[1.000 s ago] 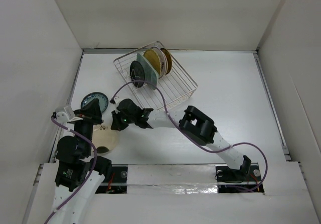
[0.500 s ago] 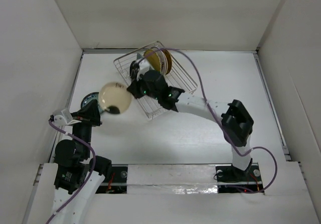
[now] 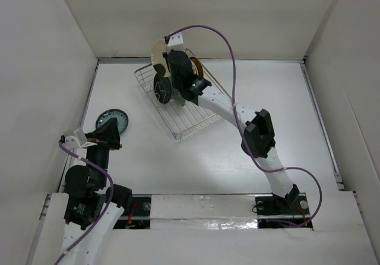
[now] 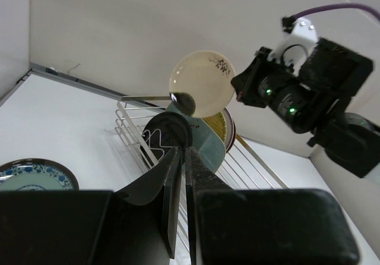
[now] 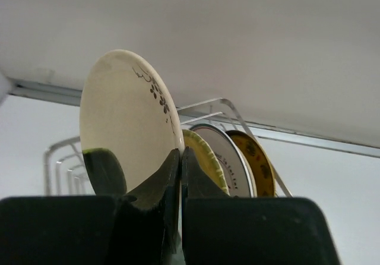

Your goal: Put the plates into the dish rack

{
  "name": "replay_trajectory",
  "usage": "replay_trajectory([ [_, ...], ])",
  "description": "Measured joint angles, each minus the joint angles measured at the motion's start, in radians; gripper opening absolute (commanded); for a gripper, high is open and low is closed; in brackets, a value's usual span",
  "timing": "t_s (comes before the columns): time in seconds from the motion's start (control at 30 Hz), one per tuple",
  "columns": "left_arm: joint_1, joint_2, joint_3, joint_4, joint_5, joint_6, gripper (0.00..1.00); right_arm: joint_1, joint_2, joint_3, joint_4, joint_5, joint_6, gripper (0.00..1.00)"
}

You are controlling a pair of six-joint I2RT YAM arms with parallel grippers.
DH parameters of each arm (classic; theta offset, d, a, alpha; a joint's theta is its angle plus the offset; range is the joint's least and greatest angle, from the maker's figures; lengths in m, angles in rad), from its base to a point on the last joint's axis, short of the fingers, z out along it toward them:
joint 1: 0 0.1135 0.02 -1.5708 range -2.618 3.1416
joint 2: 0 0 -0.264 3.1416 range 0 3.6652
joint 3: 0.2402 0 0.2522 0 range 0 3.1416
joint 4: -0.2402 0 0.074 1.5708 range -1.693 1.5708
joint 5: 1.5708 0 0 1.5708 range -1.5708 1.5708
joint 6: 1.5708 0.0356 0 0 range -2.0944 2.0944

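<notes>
My right gripper [image 3: 168, 61] is shut on the rim of a cream plate [image 3: 158, 50] with a dark spot and holds it upright over the far left end of the silver wire dish rack [image 3: 191, 120]. In the right wrist view the cream plate [image 5: 126, 119] stands in my right gripper [image 5: 180, 153], beside a yellow-green plate [image 5: 205, 157], a white plate with red marks [image 5: 233, 158] and a brown-and-gold plate [image 5: 256, 158]. A black plate [image 3: 161, 87] and a pale green plate [image 4: 209, 145] stand in the rack. A teal patterned plate [image 3: 111, 120] lies flat on the table at the left. My left gripper [image 3: 114, 136] is shut and empty beside it.
White walls enclose the table on the left, back and right. The rack [image 4: 135, 121] sits askew at the back, its wire rim [image 5: 221, 103] rising behind the plates. The right arm [image 3: 259, 135] stretches diagonally across the middle of the table.
The right arm lifted the cream plate from the near left of the table and carried it up and back to the rack's far end. The left arm stayed almost still.
</notes>
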Motion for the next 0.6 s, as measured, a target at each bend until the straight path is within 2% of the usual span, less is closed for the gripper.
replay_trajectory([
  [0.17,0.000,0.000,0.000,0.000,0.007,0.000,0.05,0.003,0.079,0.032,-0.023,0.093,-0.132,0.00],
  [0.6,0.000,0.000,0.000,0.000,0.015,0.000,0.05,0.017,0.071,0.017,0.066,0.186,-0.317,0.00],
])
